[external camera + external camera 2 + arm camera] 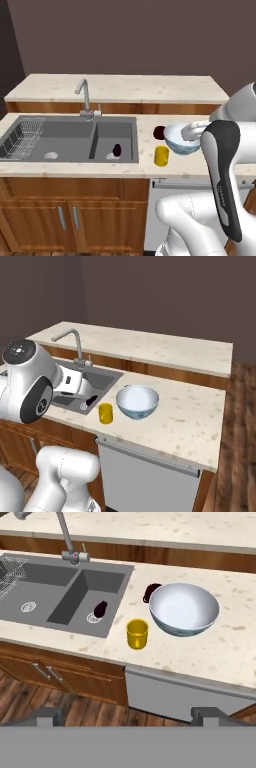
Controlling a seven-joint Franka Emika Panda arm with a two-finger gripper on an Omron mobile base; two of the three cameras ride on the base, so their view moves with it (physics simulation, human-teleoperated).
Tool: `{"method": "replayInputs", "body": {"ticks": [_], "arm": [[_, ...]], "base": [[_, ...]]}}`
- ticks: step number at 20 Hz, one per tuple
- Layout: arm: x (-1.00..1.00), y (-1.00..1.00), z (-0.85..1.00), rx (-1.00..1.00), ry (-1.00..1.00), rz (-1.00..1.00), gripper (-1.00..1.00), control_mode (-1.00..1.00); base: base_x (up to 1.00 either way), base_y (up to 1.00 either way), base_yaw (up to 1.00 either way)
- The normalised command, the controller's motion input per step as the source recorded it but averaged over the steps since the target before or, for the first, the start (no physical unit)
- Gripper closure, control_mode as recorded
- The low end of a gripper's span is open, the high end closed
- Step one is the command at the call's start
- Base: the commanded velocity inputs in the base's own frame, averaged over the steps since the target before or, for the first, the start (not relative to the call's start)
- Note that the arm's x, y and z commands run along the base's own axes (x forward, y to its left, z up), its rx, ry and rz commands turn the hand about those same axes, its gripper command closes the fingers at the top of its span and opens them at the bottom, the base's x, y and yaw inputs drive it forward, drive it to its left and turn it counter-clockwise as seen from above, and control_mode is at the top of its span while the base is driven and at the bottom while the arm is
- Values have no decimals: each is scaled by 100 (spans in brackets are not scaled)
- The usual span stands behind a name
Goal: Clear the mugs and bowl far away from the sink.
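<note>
The large dark grey double-basin sink (70, 137) is set into the pale speckled stone table (220, 647), and everything else is placed here by reference to it. A silver faucet (85, 100) rises from the sink's back edge, at the divider between the two basins. A wire rack (20, 137) sits in the basin farther from the bowl. In the basin nearer the bowl, a dark purple eggplant (100, 609) lies just beside the round drain (93, 618).

On the table past the sink's bowl-side rim stands the bright yellow handled mug (137, 633), upright, near the front edge of the table and just beside the sink. A little farther from the sink sits the wide, glossy pale blue-white bowl (184, 609) with a darker blue rim band, upright and close to the yellow mug. A dark maroon mug (151, 592) stands between the bowl and the sink, toward the back, tucked against the bowl's rim; whether the two touch I cannot tell.

The claw (129, 716) hangs out in front of the table, well apart from the sink and from all the mugs and the bowl. Its two dark fingertips (47, 716) stand spread as wide as they go, with nothing between them.

Below the sink are wooden cabinet doors (70, 217) with silver handles.
</note>
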Motion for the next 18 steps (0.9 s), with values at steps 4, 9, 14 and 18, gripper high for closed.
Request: {"method": "replayInputs", "body": {"ticks": [4,9,14,18], "arm": [[0,0,0,0,0,0,-100,100],[0,0,0,0,0,0,-100,100],[0,0,0,0,0,0,-100,100],[0,0,0,0,0,0,-100,100]], "base": [[0,-64,0],[1,23,0],[24,0,0],[26,0,0]]}}
